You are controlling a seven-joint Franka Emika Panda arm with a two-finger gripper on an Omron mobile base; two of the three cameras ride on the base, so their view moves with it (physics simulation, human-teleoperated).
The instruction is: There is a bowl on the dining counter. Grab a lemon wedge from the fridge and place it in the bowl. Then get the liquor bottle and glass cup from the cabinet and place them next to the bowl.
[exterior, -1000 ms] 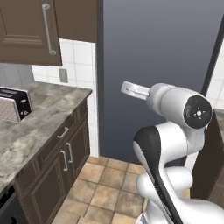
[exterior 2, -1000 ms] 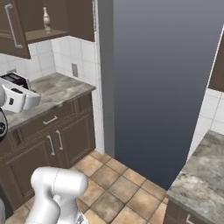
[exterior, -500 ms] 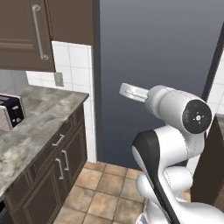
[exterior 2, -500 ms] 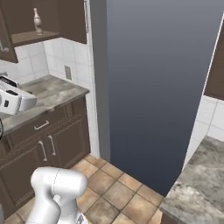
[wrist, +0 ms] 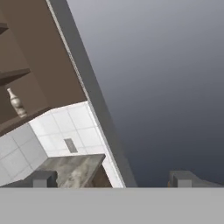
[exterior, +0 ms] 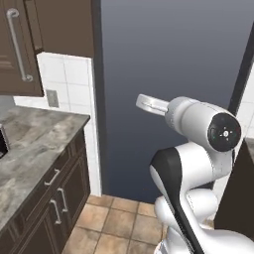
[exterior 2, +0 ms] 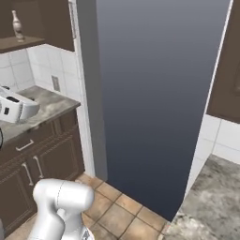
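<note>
We face the fridge's [exterior 2: 154, 103] blank grey side, its doors hidden.
Our gripper [wrist: 111, 178] is spread wide, grasping nothing. The liquor bottle [exterior 2: 18, 26] stands on the open cabinet's [exterior 2: 28, 43] shelf, tiny, its label unclear.

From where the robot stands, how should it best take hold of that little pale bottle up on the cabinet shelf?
Probably around the liquor bottle's wider lower body, coming in level from the cabinet's open front. It stands upright on the shelf, and its narrow neck offers less to grip. The end effector is open and far off.
</note>
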